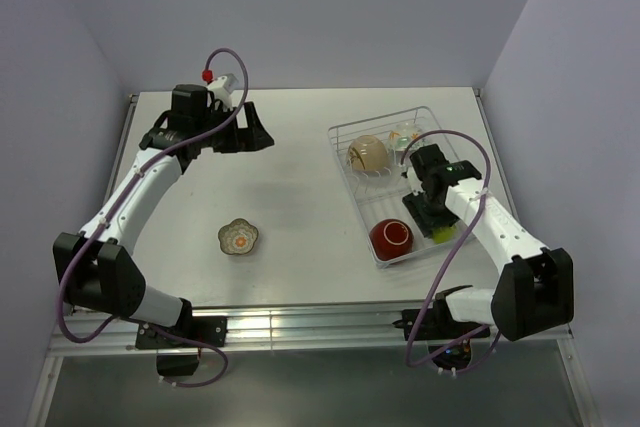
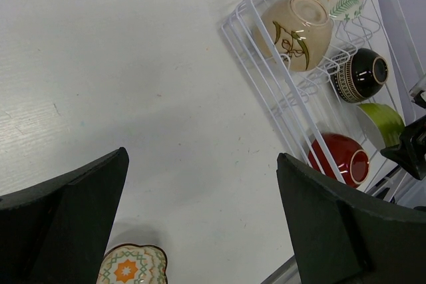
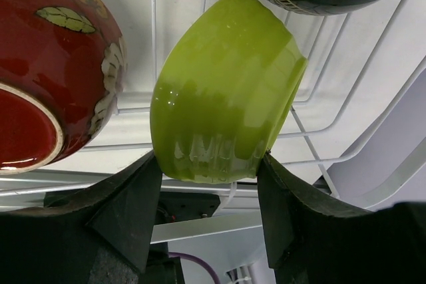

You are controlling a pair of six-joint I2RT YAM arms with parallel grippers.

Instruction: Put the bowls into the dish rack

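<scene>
left gripper [image 2: 203, 217]: we are holding it spread wide, its fingers [image 2: 66, 224] well apart, over the table [image 1: 300, 187] near the far edge, left of the middle.
right gripper [image 3: 208, 164]: we are pinching the yellow-green bowl [image 3: 226, 98] at its foot end, one finger pressing on each side.
yellow-green bowl: we are keeping it on its side among the wires near the near right corner of the dish rack [image 1: 340, 162], just beside the red bowl [image 1: 392, 237].
dish rack: we are seeing it lying along the table's right edge, slightly angled.
red bowl: we are seeing it tipped on its side at the rack's near end.
dark brown bowl [image 2: 359, 74]: we are seeing it leaning on its side mid-rack, towards the right rim.
cream bowl [image 1: 367, 153]: we are seeing it tipped over at the rack's far left corner.
orange-flowered bowl [image 1: 404, 136]: we are seeing it sitting at the rack's far end, beside the cream bowl.
flower-shaped bowl [image 1: 238, 237]: we are seeing it standing upright on the table towards the near edge, left of the middle, well apart from the rack.
</scene>
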